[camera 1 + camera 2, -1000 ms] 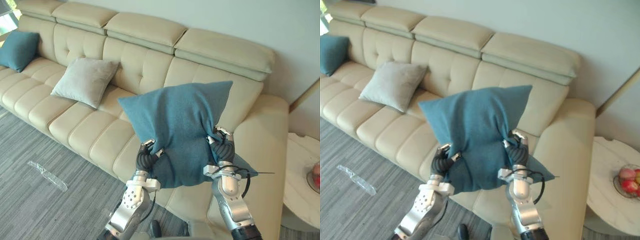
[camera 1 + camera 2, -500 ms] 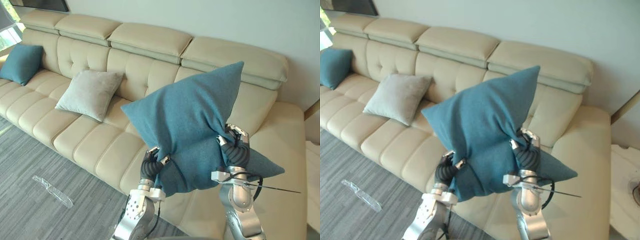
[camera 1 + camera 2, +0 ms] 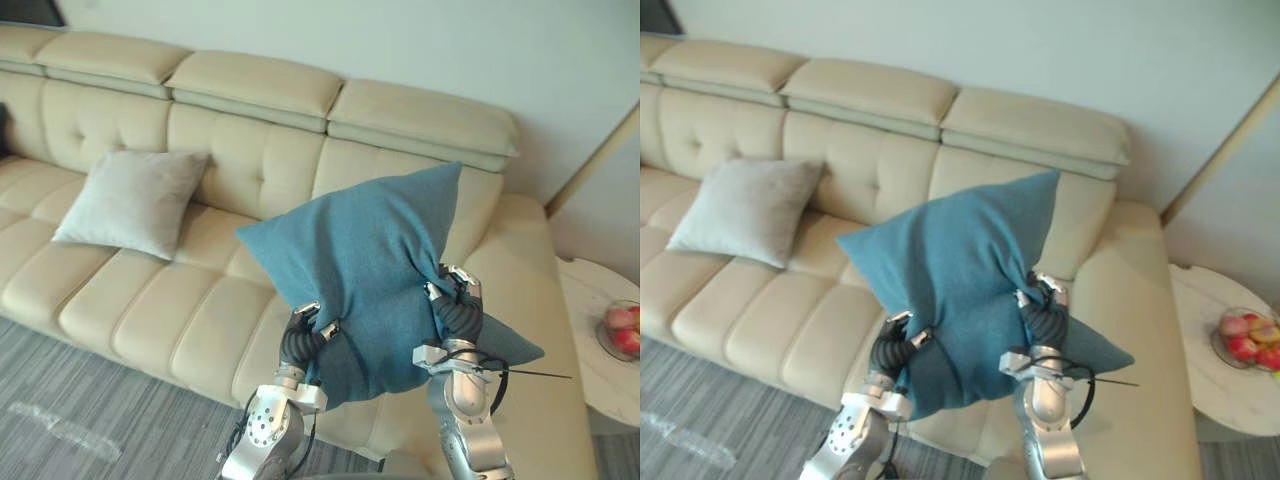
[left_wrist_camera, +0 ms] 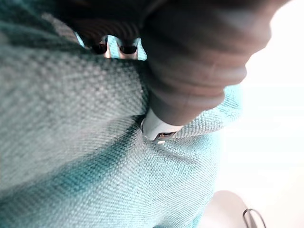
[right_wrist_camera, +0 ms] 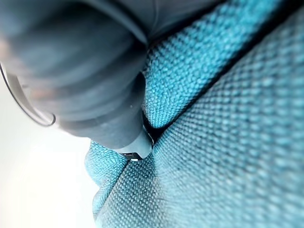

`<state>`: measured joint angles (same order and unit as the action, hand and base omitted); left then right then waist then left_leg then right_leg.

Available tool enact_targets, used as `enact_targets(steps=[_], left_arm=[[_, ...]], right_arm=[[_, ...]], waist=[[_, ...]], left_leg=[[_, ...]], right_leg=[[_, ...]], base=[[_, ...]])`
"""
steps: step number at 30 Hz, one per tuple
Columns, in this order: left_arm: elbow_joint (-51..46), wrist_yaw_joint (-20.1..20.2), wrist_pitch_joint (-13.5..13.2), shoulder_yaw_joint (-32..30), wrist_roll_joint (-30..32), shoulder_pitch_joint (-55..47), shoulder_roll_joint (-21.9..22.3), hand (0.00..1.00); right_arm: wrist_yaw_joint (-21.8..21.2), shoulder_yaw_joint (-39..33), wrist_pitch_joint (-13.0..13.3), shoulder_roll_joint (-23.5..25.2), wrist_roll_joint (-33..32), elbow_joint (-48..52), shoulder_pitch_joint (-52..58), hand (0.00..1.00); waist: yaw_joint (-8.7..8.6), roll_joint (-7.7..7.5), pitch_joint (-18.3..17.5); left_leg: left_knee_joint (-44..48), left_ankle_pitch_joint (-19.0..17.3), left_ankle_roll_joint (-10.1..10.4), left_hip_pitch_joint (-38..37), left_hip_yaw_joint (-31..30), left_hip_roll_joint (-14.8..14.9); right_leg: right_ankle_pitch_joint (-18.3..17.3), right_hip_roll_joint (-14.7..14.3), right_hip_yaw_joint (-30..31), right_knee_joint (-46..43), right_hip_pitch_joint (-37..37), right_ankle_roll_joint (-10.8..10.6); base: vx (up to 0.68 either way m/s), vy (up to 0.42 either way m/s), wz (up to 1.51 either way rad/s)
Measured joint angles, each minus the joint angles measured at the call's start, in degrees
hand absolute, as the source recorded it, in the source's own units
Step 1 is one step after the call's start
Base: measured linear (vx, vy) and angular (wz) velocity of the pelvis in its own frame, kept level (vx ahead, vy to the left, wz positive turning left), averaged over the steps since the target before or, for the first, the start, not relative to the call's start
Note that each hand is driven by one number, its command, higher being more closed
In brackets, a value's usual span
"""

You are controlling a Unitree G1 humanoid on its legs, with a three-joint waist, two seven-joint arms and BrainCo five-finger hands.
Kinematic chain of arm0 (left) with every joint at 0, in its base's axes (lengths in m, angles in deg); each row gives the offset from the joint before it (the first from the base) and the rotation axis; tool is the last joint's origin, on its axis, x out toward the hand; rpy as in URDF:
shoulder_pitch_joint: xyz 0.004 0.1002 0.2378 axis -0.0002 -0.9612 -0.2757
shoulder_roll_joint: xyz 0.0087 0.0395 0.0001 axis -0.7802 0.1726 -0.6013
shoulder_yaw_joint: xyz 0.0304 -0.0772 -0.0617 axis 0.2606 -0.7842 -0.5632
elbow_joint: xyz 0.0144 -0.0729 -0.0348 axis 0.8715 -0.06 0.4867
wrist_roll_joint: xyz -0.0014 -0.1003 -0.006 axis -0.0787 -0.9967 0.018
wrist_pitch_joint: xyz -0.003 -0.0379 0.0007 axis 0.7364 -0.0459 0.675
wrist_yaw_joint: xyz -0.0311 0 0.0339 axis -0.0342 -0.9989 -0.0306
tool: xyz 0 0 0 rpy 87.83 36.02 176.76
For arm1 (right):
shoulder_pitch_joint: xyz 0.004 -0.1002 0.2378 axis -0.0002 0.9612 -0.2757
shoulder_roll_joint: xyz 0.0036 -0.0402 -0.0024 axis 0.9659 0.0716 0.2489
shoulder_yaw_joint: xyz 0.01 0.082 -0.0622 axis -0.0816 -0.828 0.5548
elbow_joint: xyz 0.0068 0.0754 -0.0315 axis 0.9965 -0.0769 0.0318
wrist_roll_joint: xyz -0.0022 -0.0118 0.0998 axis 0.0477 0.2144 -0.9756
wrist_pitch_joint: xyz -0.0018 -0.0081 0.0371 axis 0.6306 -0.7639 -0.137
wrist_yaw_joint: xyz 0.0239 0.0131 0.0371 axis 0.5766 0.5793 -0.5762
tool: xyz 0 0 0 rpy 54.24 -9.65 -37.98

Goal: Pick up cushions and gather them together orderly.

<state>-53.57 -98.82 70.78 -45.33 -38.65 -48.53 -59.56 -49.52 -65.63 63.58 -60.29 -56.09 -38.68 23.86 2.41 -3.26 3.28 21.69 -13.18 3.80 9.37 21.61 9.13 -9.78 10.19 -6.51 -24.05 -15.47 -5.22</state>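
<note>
The blue cushion (image 3: 360,260) hangs in the air over the sofa (image 3: 150,300), the left hand (image 3: 303,328) and right hand (image 3: 455,300) each pinching its cloth at one side, and if one pinch slips it could flop down, well away from the grey cushion (image 3: 130,200)

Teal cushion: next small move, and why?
Probably swing the teal cushion rightward, away from the grey cushion: left hand and right hand pinch it in mid-air over the sofa, and the grey one lies on the seat further left.
</note>
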Motion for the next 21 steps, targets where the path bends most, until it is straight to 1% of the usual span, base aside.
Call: enact_targets(steps=[1, 2, 3, 4, 5, 6, 8, 9, 10, 11, 12, 13, 14, 15, 16, 17, 18, 19, 20, 21], left_arm=[[0.3, 0.0, 0.1, 0.1, 0.2, 0.5, 0.2, 1.0], [0.6, 0.0, 0.5, 0.2, 0.4, 0.7, 0.5, 1.0], [0.6, 0.0, 0.7, 0.2, 0.4, 0.8, 0.6, 1.0], [0.6, 0.0, 1.0, 0.2, 0.4, 0.8, 0.6, 1.0], [0.6, 0.0, 1.1, 0.2, 0.4, 0.7, 0.6, 1.0], [0.6, 0.1, 1.1, 0.2, 0.4, 0.7, 0.6, 1.0], [0.2, 0.6, 1.1, 0.1, 0.5, 0.4, 0.7, 1.0], [-0.4, 0.8, 1.2, 0.0, 0.5, 0.0, 0.7, 1.0], [-1.2, 1.0, 1.2, -0.3, 0.5, -0.5, 0.9, 1.0], [-1.5, 1.3, 1.1, -0.6, 0.5, -0.6, 1.1, 1.0], [-1.6, 1.7, 1.2, -1.1, 0.5, -0.6, 1.6, 1.0], [-1.8, 1.8, 1.2, -1.2, 0.5, -0.6, 2.2, 1.0], [-1.9, 1.8, 1.2, -1.2, 0.5, -0.6, 2.5, 1.0], [-2.0, 2.0, 1.2, -1.4, 0.6, -0.6, 2.6, 1.0], [-2.0, 2.0, 1.2, -1.6, 0.8, -0.6, 2.6, 1.0], [-1.9, 2.0, 1.4, -1.6, 1.5, -0.7, 2.6, 1.0], [-1.6, 2.0, 1.4, -1.7, 1.6, -1.2, 2.3, 1.0], [-1.2, 2.0, 1.4, -1.7, 1.7, -1.2, 2.1, 1.0], [-0.9, 2.0, 1.7, -1.7, 1.7, -1.2, 1.9, 1.0], [-0.5, 2.0, 1.7, -1.7, 1.7, -1.2, 1.8, 1.0]], right_arm=[[0.0, -0.2, 0.1, -0.5, -0.1, -0.1, -0.1, 1.0], [0.0, -0.6, 0.2, -0.9, -0.3, -0.6, 0.0, 1.0], [0.0, -0.7, 0.2, -1.2, -0.5, -0.5, 0.3, 1.0], [-0.1, -0.7, 0.2, -1.8, -0.7, -0.5, 1.4, 1.0], [-0.3, -0.7, 0.1, -2.4, -1.0, -0.5, 2.3, 1.0], [-0.3, -0.7, 0.0, -2.5, -1.1, -0.3, 2.9, 1.0], [-0.4, -0.7, -0.1, -2.4, -2.3, 2.1, 5.3, 1.0], [-0.4, -0.7, -0.1, -2.4, -2.3, 3.1, 5.9, 1.0], [-0.5, -0.6, 0.0, -2.3, -2.3, 4.1, 6.1, 1.0], [-0.6, -0.6, 0.0, -2.2, -2.3, 4.9, 6.1, 1.0], [-0.6, -0.6, 0.1, -2.1, -2.3, 5.3, 6.0, 1.0], [-0.6, -0.6, 0.7, -2.1, -2.3, 5.4, 6.1, 1.0], [-0.6, -0.7, 1.3, -2.1, -2.6, 5.4, 6.1, 1.0], [-0.6, -0.7, 1.5, -2.1, -2.8, 5.3, 6.1, 1.0], [-0.6, -0.7, 1.6, -2.0, -2.8, 5.1, 6.1, 1.0], [-0.6, -0.7, 1.7, -2.1, -2.8, 4.4, 6.0, 1.0], [-0.7, -0.7, 1.7, -1.7, -2.8, 2.2, 5.3, 1.0], [-0.7, -0.7, 1.7, -1.4, -2.7, 1.4, 5.2, 1.0], [-0.7, -0.7, 1.5, -0.3, -2.7, 0.2, 5.3, 1.0], [-0.8, -0.9, 1.1, 0.2, -2.7, 0.1, 5.5, 1.0]], waist=[[-0.43, -0.12, -0.3], [-0.89, 1.28, -0.5], [-1.09, 2.03, -0.5], [-1.0, 3.05, -0.4], [-0.52, 3.91, -0.4], [-0.4, 4.26, -0.3], [-0.03, 5.21, -0.4], [0.28, 5.38, -0.5], [0.67, 5.26, -0.6], [0.87, 4.96, -0.8], [0.88, 4.62, -0.7], [0.87, 3.93, -0.4], [0.86, 4.01, -0.7], [0.71, 4.05, -0.8], [0.73, 3.86, -0.8], [0.83, 3.86, -1.0], [1.03, 4.37, -1.8], [1.01, 3.97, -1.9], [0.87, 2.63, -2.2], [0.71, 1.69, -2.1]], left_leg=[[-0.2, 0.2, 0.4, 0.1, -0.3, 0.0], [-0.6, 0.8, 0.7, -0.1, -0.8, 0.0], [-0.9, 1.2, 1.0, -0.4, -1.7, 0.2], [-0.6, 1.3, 1.4, -1.3, -3.9, 0.5], [1.1, 1.4, 1.4, -1.4, -5.5, 1.2], [3.3, 1.4, 1.5, -1.1, -6.2, 1.8], [14.1, 1.9, 1.9, 2.4, -8.7, 4.5], [17.8, 2.7, 2.2, 3.6, -9.5, 5.4], [21.2, 4.4, 2.1, 4.8, -10.3, 6.0], [23.1, 6.3, 2.1, 5.7, -10.4, 6.4], [24.6, 8.0, 1.6, 6.8, -10.2, 6.6], [23.5, 6.1, 0.4, 6.5, -9.4, 7.1], [19.1, 3.8, -0.7, 5.6, -9.8, 7.2], [13.6, 2.3, -0.9, 5.0, -10.5, 6.9], [7.9, 2.0, -0.7, 4.1, -11.7, 6.1], [-1.2, 3.4, -0.3, 1.9, -15.0, 4.0], [-6.8, 6.9, 4.7, -0.2, -17.6, 2.8], [-7.2, 6.9, 4.8, -0.3, -17.2, 2.4], [-7.7, 6.9, 4.6, -0.4, -16.1, 1.1], [-7.7, 6.7, 4.2, -0.4, -15.5, -0.1]], right_leg=[[0.0, -0.7, -1.8, 2.3, 0.8, 1.8], [0.8, -1.3, -2.6, 3.8, 1.9, 2.3], [0.7, -1.5, -2.7, 4.3, 2.7, 2.2], [0.6, -2.2, -2.9, 4.6, 4.1, 2.3], [0.5, -2.5, -3.1, 5.3, 5.6, 2.4], [0.3, -2.9, -3.2, 5.6, 6.7, 2.6], [-0.9, -4.5, -3.6, 6.4, 9.3, 3.4], [-1.4, -5.1, -3.2, 6.3, 9.7, 3.8], [-1.9, -5.5, -2.1, 6.4, 9.8, 4.0], [-2.0, -5.4, -1.1, 6.8, 10.3, 4.3], [-1.8, -4.9, -0.7, 7.8, 10.9, 4.4], [-0.8, -4.7, 0.0, 8.8, 11.4, 4.2], [-0.5, -4.7, 0.6, 9.0, 11.4, 4.0], [-0.2, -4.6, 1.1, 9.5, 11.4, 3.7], [0.1, -4.3, 1.5, 10.0, 11.4, 3.4], [0.5, -4.0, 2.5, 10.6, 11.4, 2.6], [1.1, -4.3, 4.6, 12.0, 11.5, 1.0], [1.5, -4.1, 5.2, 12.6, 11.7, 0.6], [2.6, -2.7, 5.9, 14.6, 12.0, -0.3], [3.4, -1.4, 6.1, 16.4, 12.5, -0.9]], base=[[0.11, -0.037, -0.05], [0.14, -0.041, 0.1], [0.17, -0.066, 0.03], [0.18, -0.102, -0.05], [0.19, -0.121, -0.06], [0.14, -0.086, -0.04], [0.1, -0.071, -0.08], [0.06, -0.043, -0.31], [0.04, -0.007, -0.46], [0.09, 0.022, -0.42], [0.13, 0.037, -0.33], [0.13, 0.044, -0.28], [0.1, 0.069, -0.27], [0.11, 0.12, -0.23], [0.13, 0.203, -0.26], [0.12, 0.295, -0.58], [0.08, 0.225, -0.54], [0.12, 0.266, -0.47], [0.09, 0.216, -0.16], [0.1, 0.255, -0.15]])
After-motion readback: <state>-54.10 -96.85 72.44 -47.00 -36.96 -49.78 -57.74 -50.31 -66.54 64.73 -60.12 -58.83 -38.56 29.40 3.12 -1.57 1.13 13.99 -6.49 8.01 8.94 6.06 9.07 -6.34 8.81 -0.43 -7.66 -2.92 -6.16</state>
